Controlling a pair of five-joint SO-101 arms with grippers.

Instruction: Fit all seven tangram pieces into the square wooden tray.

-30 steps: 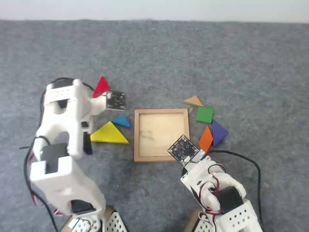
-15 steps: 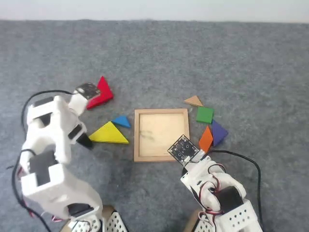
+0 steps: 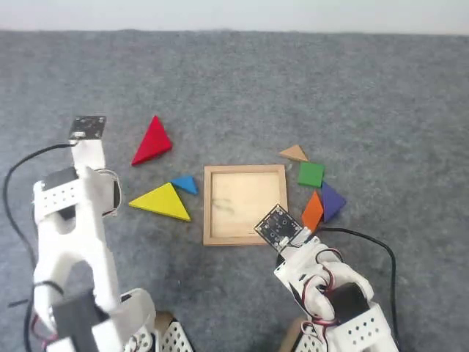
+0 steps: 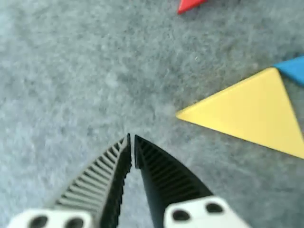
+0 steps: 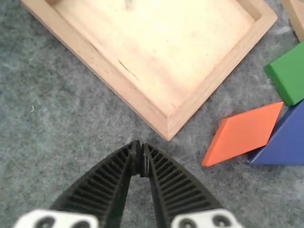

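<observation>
The square wooden tray (image 3: 209,205) lies mid-table with nothing in it; its corner (image 5: 167,124) is just ahead of my right gripper (image 5: 139,154), which is shut and holds nothing. Right of the tray lie a tan triangle (image 3: 294,152), green square (image 3: 311,174) (image 5: 290,73), orange parallelogram (image 3: 313,209) (image 5: 242,133) and purple triangle (image 3: 333,199) (image 5: 285,142). Left of it lie a yellow triangle (image 3: 163,201) (image 4: 251,111), small blue triangle (image 3: 185,183) (image 4: 293,70) and red triangle (image 3: 153,140) (image 4: 190,4). My left gripper (image 4: 131,141) is shut and empty over bare carpet beside the yellow triangle's tip.
Grey carpet (image 3: 242,88) covers the table. The left arm (image 3: 77,213) stands at the table's left side, the right arm (image 3: 322,286) at the near edge below the tray. A black cable (image 3: 377,246) loops right of the right arm.
The left arm has swung away to the left from the red triangle, which now lies flat and uncovered on the carpet. The yellow triangle shifted slightly. The right arm has not moved.
</observation>
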